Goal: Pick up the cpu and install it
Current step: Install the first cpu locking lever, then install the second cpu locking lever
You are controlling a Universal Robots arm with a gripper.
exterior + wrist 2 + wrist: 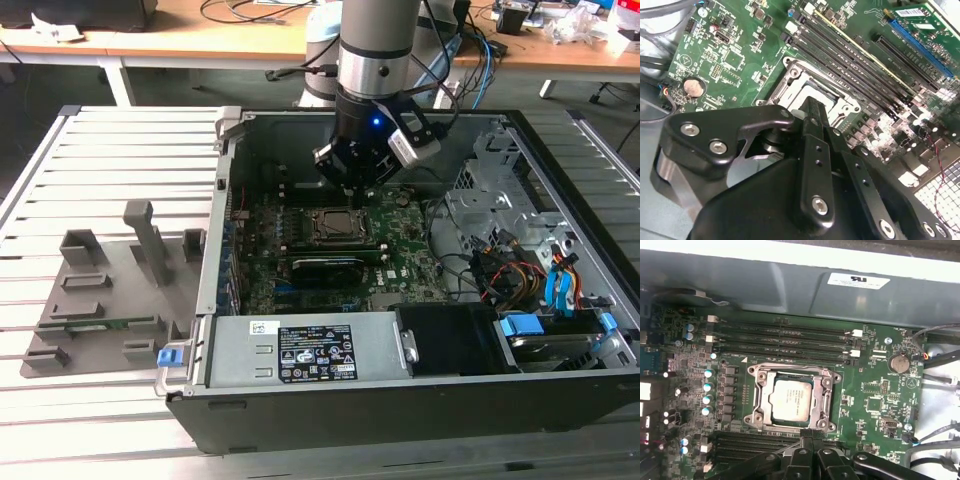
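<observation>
A robot arm is reaching down into an open desktop computer case (pixel 560 300) lying on a slatted metal table (pixel 120 150). In the exterior view its black gripper (pixel 357 185) is hovering just above the motherboard (pixel 400 265), at about twelve o'clock from the square socket frame (pixel 333 228).

The cpu (pixel 791 398) is already sitting inside the socket frame (pixel 827 395), its silvery top facing up, as the first wrist view is showing clearly. It looks level and square to the frame, so the placing part of the task appears largely done. Whether the chip is fully seated or the socket's retaining parts are closed over it cannot be told.

The gripper is carrying nothing. In the second wrist view its black fingers (pixel 812 125) are coming together to a narrow point, drawn close with no gap showing, just above the frame's near edge.

The first wrist view is giving the plain look at the chip, with memory slots (pixel 780 337) at twelve o'clock of it and a coin battery (pixel 899 362) at two o'clock. The second wrist view is blocking most of the socket behind the gripper body. The exterior view alone is showing a grey parts tray (pixel 100 310) on the table at nine o'clock of the case.
</observation>
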